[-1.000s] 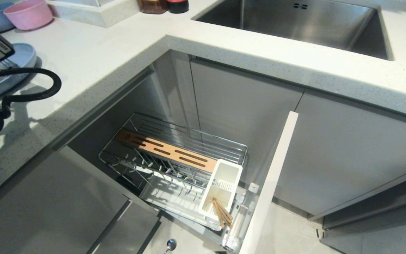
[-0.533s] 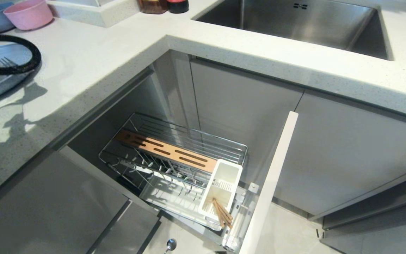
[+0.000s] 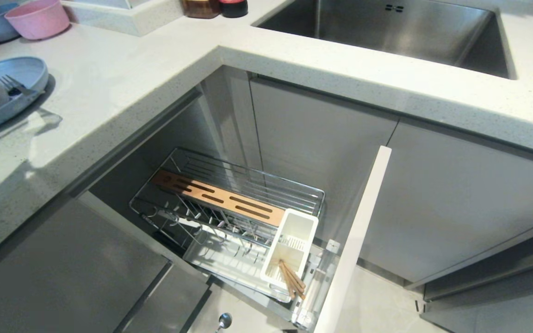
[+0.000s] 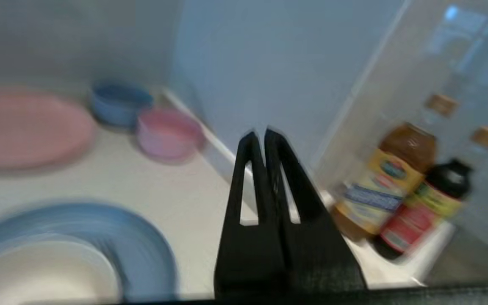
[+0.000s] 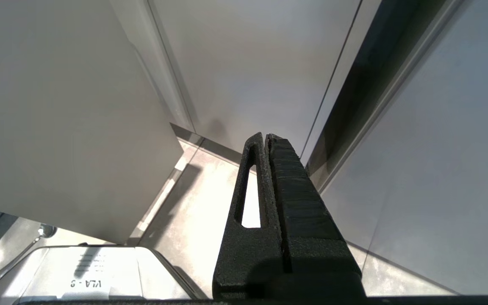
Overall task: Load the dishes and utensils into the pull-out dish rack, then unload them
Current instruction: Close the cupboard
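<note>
Left gripper (image 4: 265,134) hovers pinched closed and empty above the blue plate (image 4: 142,241) and white bowl (image 4: 36,271); judging here, open wide before descending on the bowl rim

Head view downward over pull-out dish rack (image 3: 229,208).

white counter (image 3: 123,69), blue plate (image 3: 21,76), pink bowl (image 3: 37,18)

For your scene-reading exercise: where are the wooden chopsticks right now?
In the head view, the chopsticks lie in the white utensil caddy at the near end of the pull-out dish rack.
</note>
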Robot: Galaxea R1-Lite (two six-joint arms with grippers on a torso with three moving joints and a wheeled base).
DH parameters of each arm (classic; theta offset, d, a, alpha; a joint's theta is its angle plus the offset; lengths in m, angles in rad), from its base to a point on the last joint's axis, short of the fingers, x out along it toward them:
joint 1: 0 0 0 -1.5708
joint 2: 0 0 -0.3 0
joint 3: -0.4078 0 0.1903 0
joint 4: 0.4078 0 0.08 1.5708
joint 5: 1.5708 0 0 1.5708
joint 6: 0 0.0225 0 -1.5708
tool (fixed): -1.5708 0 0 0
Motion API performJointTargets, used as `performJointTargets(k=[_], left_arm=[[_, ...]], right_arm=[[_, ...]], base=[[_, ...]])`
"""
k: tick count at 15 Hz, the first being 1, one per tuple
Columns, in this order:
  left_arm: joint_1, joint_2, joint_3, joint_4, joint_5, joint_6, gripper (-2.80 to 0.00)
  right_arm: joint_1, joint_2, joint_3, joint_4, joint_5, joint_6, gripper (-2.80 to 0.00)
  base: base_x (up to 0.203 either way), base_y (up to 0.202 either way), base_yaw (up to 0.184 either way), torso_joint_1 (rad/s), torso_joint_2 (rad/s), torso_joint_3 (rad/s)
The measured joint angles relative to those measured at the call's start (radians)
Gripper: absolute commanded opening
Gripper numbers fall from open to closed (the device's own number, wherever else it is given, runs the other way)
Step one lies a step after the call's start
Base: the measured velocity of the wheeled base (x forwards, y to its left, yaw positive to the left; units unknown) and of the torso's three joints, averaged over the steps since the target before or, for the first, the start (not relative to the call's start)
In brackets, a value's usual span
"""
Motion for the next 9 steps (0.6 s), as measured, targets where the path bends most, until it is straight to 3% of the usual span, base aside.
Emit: performJointTargets(k=[3, 5, 9], left_arm=[[-0.068, 0.026, -0.093, 0.167, 0.001, -0.131, -2.80], [-0.116, 0.044, -0.152, 0.330, -0.008, -0.256, -2.80], [-0.301, 0.118, -0.283, 0.717, -0.062, -0.488, -2.80]], right_arm=[[0.000, 0.000, 0.000, 0.000, 0.000, 0.000, -2.80], [0.000, 0.000, 0.000, 0.000, 0.000, 0.000, -2.80], [0.000, 0.000, 0.000, 0.000, 0.000, 0.000, -2.80]], base=[[0.000, 0.000, 0.000, 0.000, 0.00, 0.000], [0.000, 0.000, 0.000, 0.000, 0.00, 0.000], [0.000, 0.000, 0.000, 0.000, 0.00, 0.000]])
